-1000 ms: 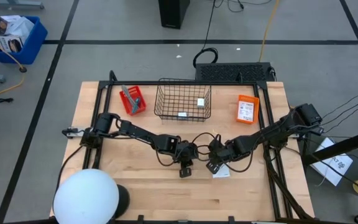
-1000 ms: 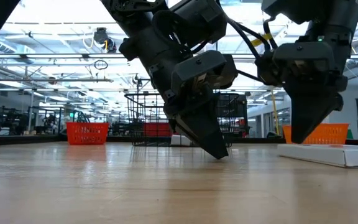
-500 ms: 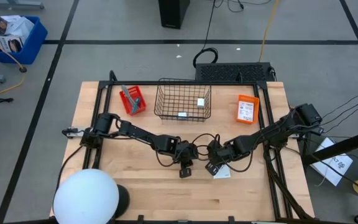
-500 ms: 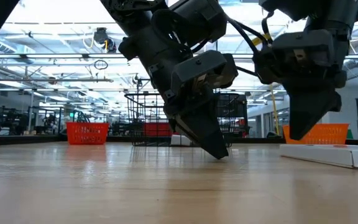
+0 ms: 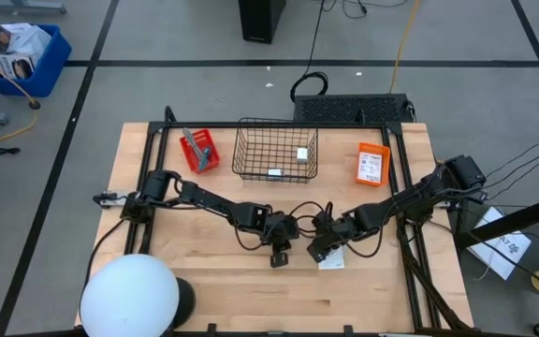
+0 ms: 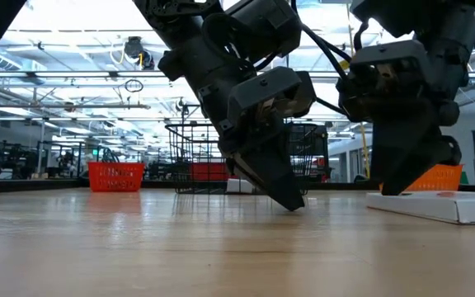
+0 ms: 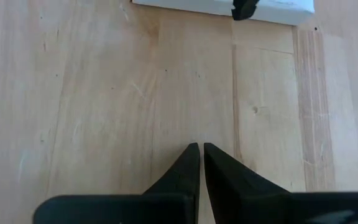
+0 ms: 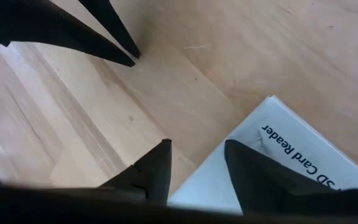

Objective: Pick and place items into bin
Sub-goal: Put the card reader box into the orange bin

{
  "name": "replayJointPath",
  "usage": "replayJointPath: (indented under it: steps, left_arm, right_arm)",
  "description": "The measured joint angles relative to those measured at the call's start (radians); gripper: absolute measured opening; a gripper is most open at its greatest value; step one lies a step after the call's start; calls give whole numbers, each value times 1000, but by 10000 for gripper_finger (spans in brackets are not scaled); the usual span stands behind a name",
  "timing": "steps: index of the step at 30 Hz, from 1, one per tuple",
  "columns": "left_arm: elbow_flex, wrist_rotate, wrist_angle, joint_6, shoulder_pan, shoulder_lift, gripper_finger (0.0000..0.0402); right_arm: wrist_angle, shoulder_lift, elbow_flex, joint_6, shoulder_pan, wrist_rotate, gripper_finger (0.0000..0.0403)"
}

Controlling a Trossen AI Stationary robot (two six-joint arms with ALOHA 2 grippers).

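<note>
Right gripper (image 8: 194, 165) parted over white packet (image 8: 278, 155), lettering legible only in wrist view, left gripper (image 7: 201, 155) closed, empty.

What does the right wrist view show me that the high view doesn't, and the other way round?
Only the right wrist view: the right gripper open over one edge of the white packet, and the print "SD Card Reader" on it. Only the high view: the wire basket with two small white items inside, the red bin, the orange bin, and both arms meeting mid-table. Both: the white packet, the wooden table and the left gripper, shut, close beside it.
</note>
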Motion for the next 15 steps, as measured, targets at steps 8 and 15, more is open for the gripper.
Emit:
replayJointPath:
  steps: [8, 15]
  left_arm:
    - [-1, -1, 30, 3, -4, 2, 31]
    - [-1, -2, 37, 21, -14, 2, 31]
  right_arm:
    - [-47, 2, -1, 21, 0, -9, 141]
    - [-74, 2, -2, 44, 0, -36, 128]
